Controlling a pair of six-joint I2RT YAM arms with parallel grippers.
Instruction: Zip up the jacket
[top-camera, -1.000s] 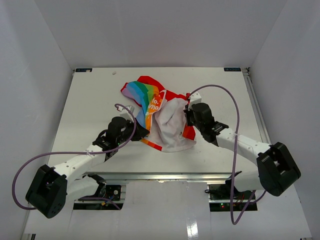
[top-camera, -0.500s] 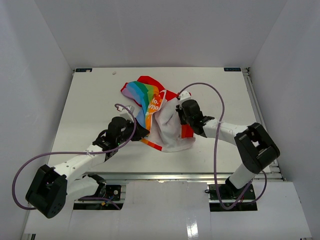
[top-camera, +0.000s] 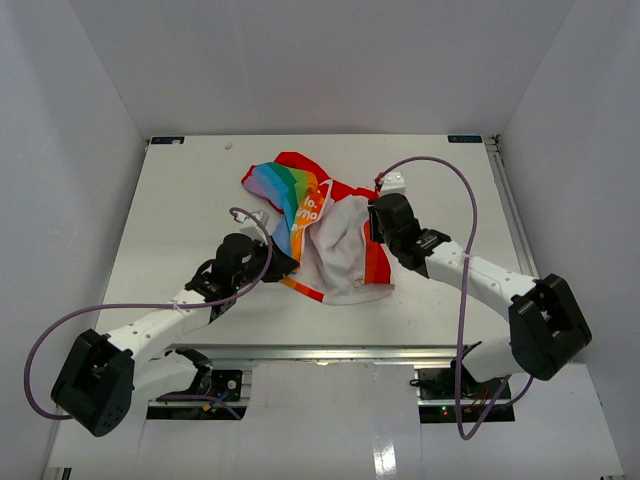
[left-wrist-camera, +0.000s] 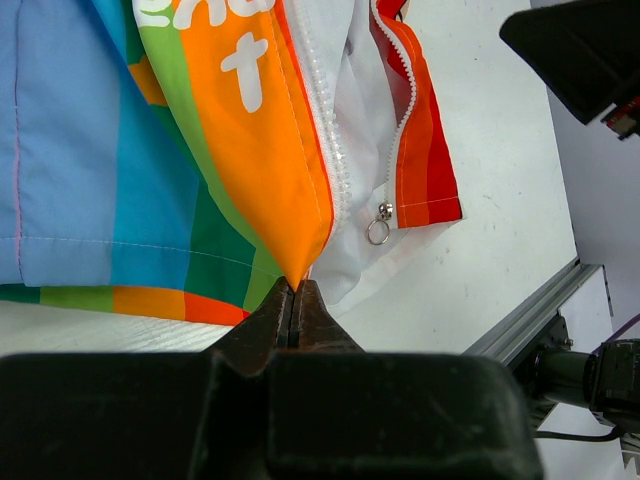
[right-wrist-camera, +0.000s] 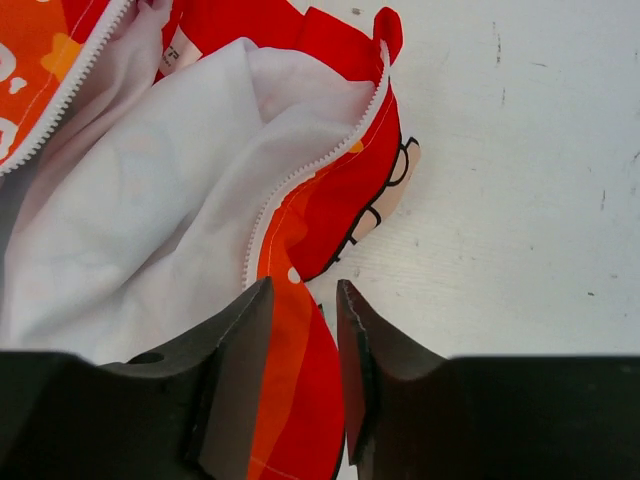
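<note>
White table (top-camera: 180, 200) holds the jacket (top-camera: 335, 250), unzipped, at centre frame. Left gripper (left-wrist-camera: 296, 287) pinches its orange hem corner; right gripper (right-wrist-camera: 303, 292) has fingers spread above the red zipper edge.

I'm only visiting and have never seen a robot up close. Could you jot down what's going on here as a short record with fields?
Garment: jacket, lying crumpled on the white table
Zip: undone, its two rows of teeth apart
Zip pull: metal ring hanging at the bottom of one row
Left claw: shut, pinching the jacket's orange bottom corner
Right claw: open, over the red panel near a row of zip teeth, clamping nothing
</note>
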